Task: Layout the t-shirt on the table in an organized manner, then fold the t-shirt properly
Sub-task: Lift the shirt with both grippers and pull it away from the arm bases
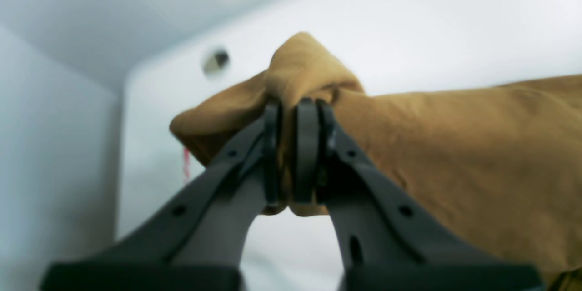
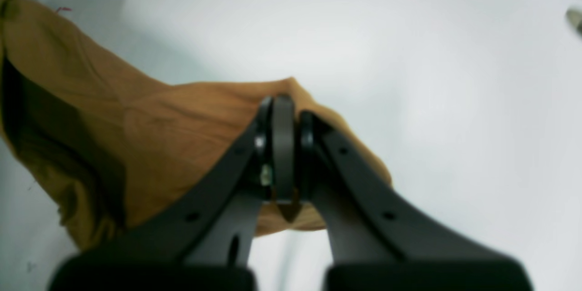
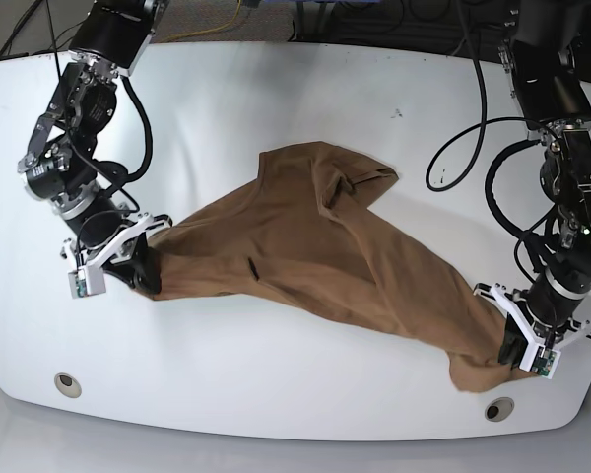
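Both grippers are clamped tight on the t-shirt (image 3: pixel 305 236) — the left gripper (image 1: pixel 293 154) pinching a bunched corner, the right gripper (image 2: pixel 284 154) pinching another edge — so the brown cloth stretches between them, sagging onto the white table (image 3: pixel 276 108) with a crumpled hump midway.

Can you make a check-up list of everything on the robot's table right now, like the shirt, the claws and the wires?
Surface: white glossy table, with a round grey hole near each front corner.
Job's things: tan t-shirt stretched between the two arms, wrinkled, not flat, not folded.
Clutter: nothing seen.
Grippers: left gripper shut on a bunched corner of the shirt; right gripper shut on the opposite end.
Cables: black cables loop from the left arm over the table; more cables lie behind the far edge.
Surroundings: grey floor beyond the table.
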